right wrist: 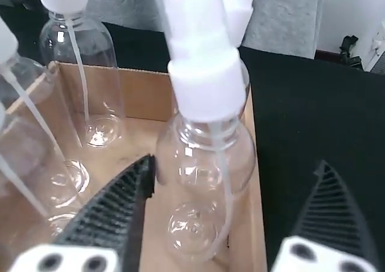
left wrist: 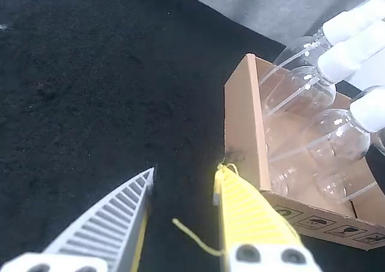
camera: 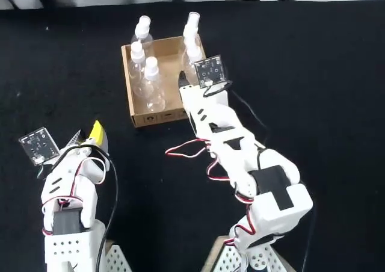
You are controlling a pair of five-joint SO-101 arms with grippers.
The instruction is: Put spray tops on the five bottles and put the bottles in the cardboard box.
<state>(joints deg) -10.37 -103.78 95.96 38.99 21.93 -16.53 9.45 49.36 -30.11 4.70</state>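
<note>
- We find the cardboard box (camera: 157, 118) on the black surface (camera: 313, 73), toward 11 o'clock from the surface's centre, with its open side up.
- Five clear bottles (camera: 150, 90) stand upright at the box, and each carries a white spray top (right wrist: 201, 73).
- Three of them line the box's 9 o'clock side and two its 3 o'clock side.
- Four are plainly inside the walls.
- The corner bottle (camera: 192, 26) stands at the box's 1 o'clock corner, and we cannot tell whether its base is inside.
- The right arm (camera: 222, 133) stretches from 5 o'clock toward 12 o'clock, ending over the box's 3 o'clock side.
- The right gripper (right wrist: 234, 166) straddles the front-right bottle (right wrist: 204, 163), whose base rests on the box floor.
- Its jaws are released. One finger is just beside the bottle wall and the other is well apart from it. We cannot confirm contact.
- The left arm (camera: 66, 188) sits at 8 o'clock on the surface, well apart from the box.
- The left gripper (left wrist: 184, 176) hangs over bare surface near the box's 7 o'clock corner. Its jaws are partly shut, with nothing between the grey and yellow fingers.
</note>
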